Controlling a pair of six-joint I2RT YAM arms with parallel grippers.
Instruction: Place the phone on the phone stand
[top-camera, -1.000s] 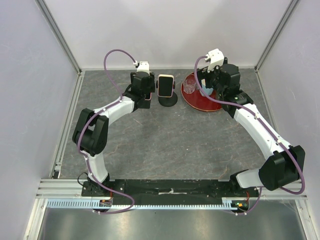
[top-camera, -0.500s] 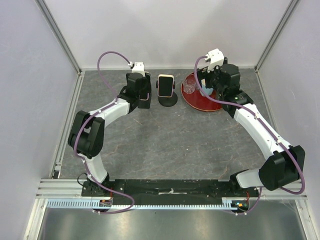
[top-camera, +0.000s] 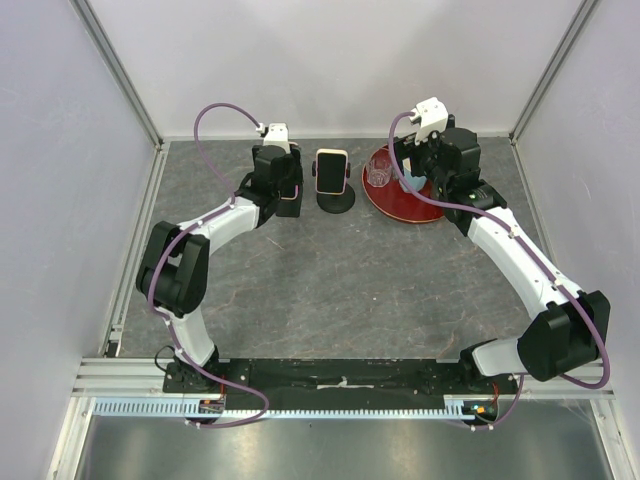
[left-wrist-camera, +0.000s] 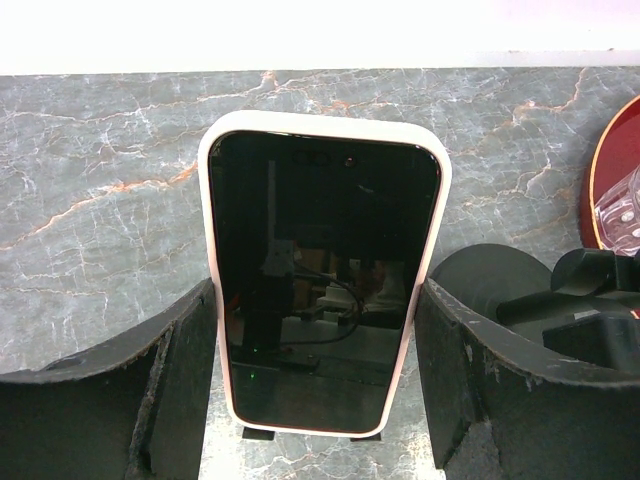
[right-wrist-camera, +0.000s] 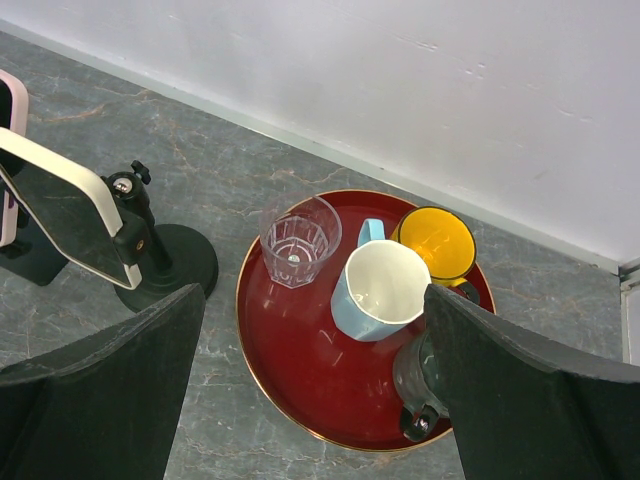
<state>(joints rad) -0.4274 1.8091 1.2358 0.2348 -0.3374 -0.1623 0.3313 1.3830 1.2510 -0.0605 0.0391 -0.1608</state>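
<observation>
A phone in a pale pink case (left-wrist-camera: 320, 270) stands between the fingers of my left gripper (left-wrist-camera: 315, 290), which press its two long edges. From above, this gripper (top-camera: 288, 195) hangs just left of the black phone stand (top-camera: 337, 202). Only a pink strip of the held phone (top-camera: 293, 203) shows there. A second phone in a cream case (top-camera: 332, 170) rests in the stand's cradle, screen facing the front. In the right wrist view that cradled phone (right-wrist-camera: 60, 215) tilts left of the round stand base (right-wrist-camera: 175, 262). My right gripper (right-wrist-camera: 312, 300) is open and empty above the tray.
A red tray (top-camera: 400, 212) sits right of the stand at the back. It holds a clear glass (right-wrist-camera: 298, 240), a light blue mug (right-wrist-camera: 385, 290), a yellow mug (right-wrist-camera: 435, 240) and a dark mug (right-wrist-camera: 415, 385). White walls close the back and sides.
The left gripper slid a little to the left, away from the stand, with the pink-cased phone still between its fingers, then stopped. The right arm has not moved.
</observation>
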